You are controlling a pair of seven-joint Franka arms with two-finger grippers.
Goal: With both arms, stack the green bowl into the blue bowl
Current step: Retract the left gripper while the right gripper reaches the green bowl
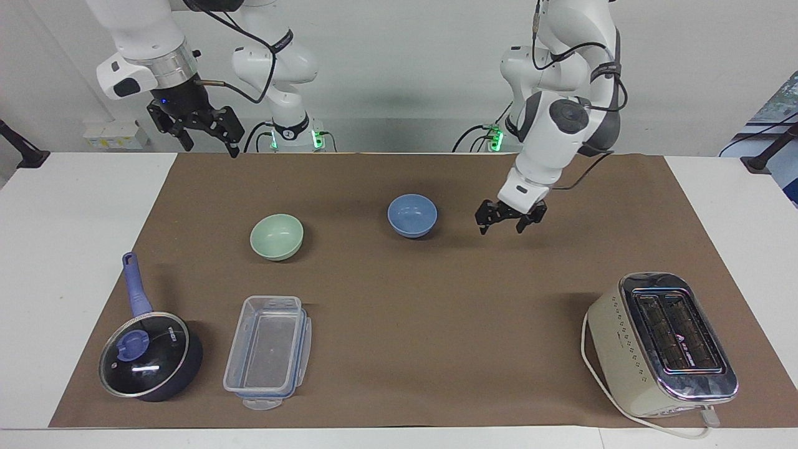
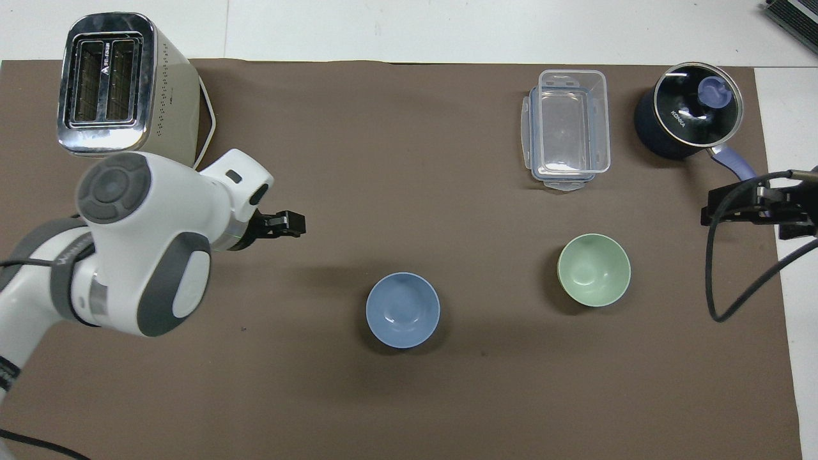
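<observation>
The blue bowl (image 1: 411, 215) (image 2: 402, 310) stands upright on the brown mat (image 1: 399, 349), free of both grippers. The green bowl (image 1: 277, 236) (image 2: 594, 269) stands beside it, toward the right arm's end, a little farther from the robots. My left gripper (image 1: 502, 226) (image 2: 291, 223) is open and empty, raised over bare mat on the side of the blue bowl toward the left arm's end. My right gripper (image 1: 209, 140) (image 2: 754, 214) is open and empty, waiting high over the mat's edge at the right arm's end.
A cream toaster (image 1: 661, 343) (image 2: 115, 89) stands at the left arm's end, farthest from the robots. A clear plastic container (image 1: 268, 349) (image 2: 567, 128) and a dark lidded pot with a blue handle (image 1: 149, 355) (image 2: 687, 115) stand farther out than the green bowl.
</observation>
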